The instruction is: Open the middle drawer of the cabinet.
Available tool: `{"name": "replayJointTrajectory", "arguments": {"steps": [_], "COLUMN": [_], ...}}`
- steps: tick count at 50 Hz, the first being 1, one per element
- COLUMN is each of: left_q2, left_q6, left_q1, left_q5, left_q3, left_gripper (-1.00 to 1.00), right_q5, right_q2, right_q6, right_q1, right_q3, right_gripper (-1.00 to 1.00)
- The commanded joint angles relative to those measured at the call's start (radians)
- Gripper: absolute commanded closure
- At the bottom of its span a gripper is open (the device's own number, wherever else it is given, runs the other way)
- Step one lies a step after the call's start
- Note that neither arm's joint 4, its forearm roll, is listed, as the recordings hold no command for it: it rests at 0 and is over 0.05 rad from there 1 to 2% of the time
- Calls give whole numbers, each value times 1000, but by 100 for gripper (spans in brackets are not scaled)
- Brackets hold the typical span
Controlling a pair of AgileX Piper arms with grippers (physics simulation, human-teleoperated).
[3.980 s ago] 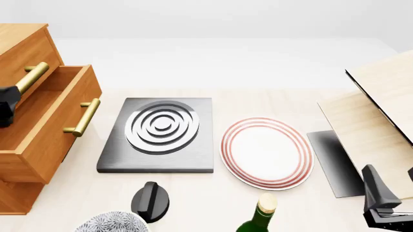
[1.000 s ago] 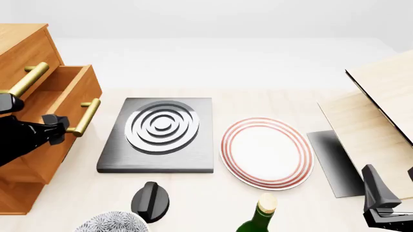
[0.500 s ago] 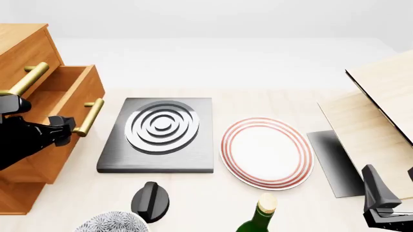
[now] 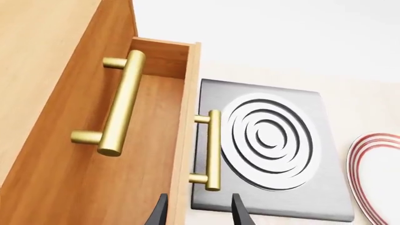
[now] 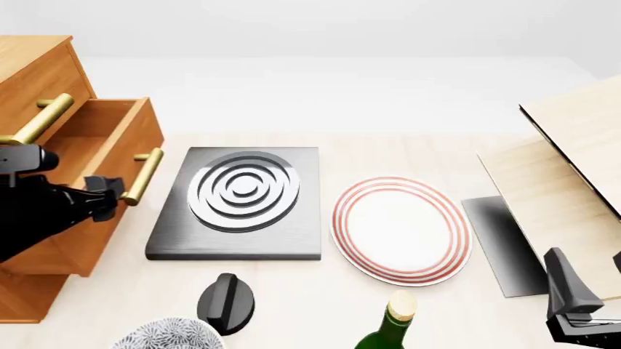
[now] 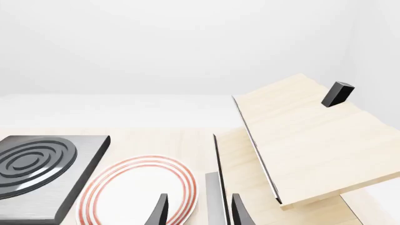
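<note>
The cabinet (image 5: 39,73) stands at the table's left edge. Its middle drawer (image 5: 107,145) is pulled well out, with its brass handle (image 5: 144,177) facing right. My left gripper (image 5: 105,198) is open at the drawer's front. In the left wrist view one finger (image 4: 160,212) lies over the drawer's inside (image 4: 144,154) and the other sits outside the handle (image 4: 213,150), whose end lies just ahead of the tips. The top drawer's handle (image 4: 119,110) stays in. My right gripper (image 5: 592,283) is open and empty at the front right, also in the right wrist view (image 6: 200,212).
A black ringed hob slab (image 5: 238,200) lies right beside the drawer's handle. A red-rimmed plate (image 5: 401,229) lies at centre. A black knob (image 5: 226,302), a patterned bowl (image 5: 165,336) and a green bottle (image 5: 388,327) stand at the front. Pale wooden boards (image 5: 572,145) lean at the right.
The middle drawer has slid further out to the right, and my left gripper has moved right with it at the drawer's front. The right arm has not moved.
</note>
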Motion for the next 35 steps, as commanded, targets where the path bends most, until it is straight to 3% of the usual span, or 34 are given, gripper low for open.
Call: {"name": "replayJointTrajectory", "arguments": {"steps": [1, 35], "left_q2": [41, 74], "left_q6": [-44, -70], "left_q1": [-54, -142], "left_q5": [-7, -13], "left_q3": [24, -10], "left_gripper": [-100, -100], "right_q5": [15, 9], "right_q2": [-18, -12], "right_q6": [3, 4], "right_q1": [3, 3], "right_q3": [0, 0], "right_gripper": [-100, -100]}}
